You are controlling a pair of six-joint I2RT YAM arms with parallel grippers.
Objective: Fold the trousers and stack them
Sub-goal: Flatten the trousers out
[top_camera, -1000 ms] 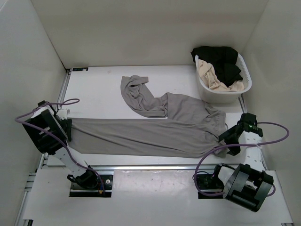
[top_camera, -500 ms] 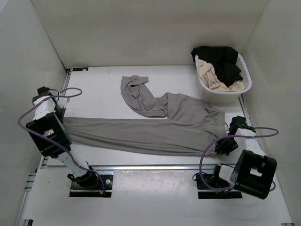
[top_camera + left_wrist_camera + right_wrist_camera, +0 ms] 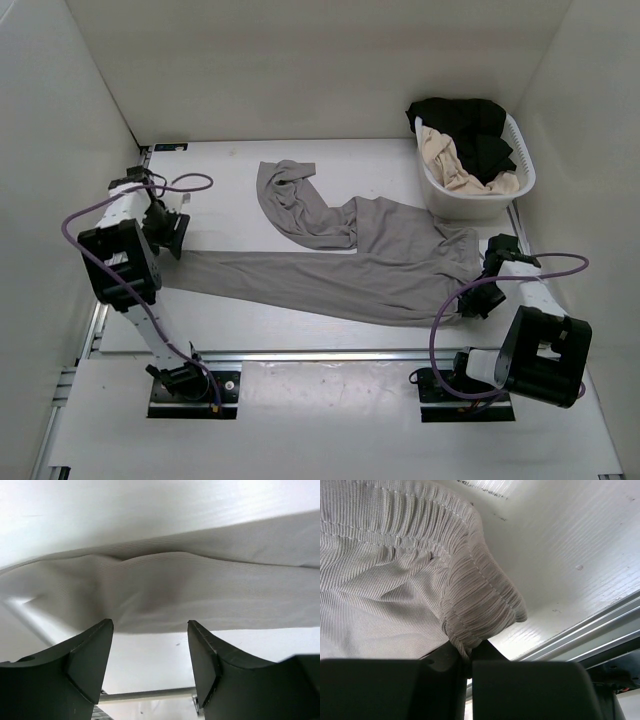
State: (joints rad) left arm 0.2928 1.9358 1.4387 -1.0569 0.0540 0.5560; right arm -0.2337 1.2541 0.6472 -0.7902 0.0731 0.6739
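The taupe-grey trousers (image 3: 370,270) lie spread across the table. One leg stretches left to a cuff near my left gripper (image 3: 172,240); the other leg (image 3: 290,195) curls toward the back. In the left wrist view the leg fabric (image 3: 175,590) lies just beyond my left gripper (image 3: 150,624), which is open with nothing between its fingers (image 3: 90,655). My right gripper (image 3: 476,298) sits at the waist end on the right. In the right wrist view the right gripper (image 3: 468,656) is shut on a bunched fold of the ribbed elastic waistband (image 3: 480,600).
A white laundry basket (image 3: 520,150) stands at the back right, holding a black garment (image 3: 470,125) and a beige-cream garment (image 3: 450,160). White walls close in the left, back and right. A metal rail (image 3: 320,355) runs along the table's near edge.
My left gripper moved toward the back and right along the table's left side, closed briefly, and now stands open. The leg's cuff end shifted right. My right gripper closed on the waistband.
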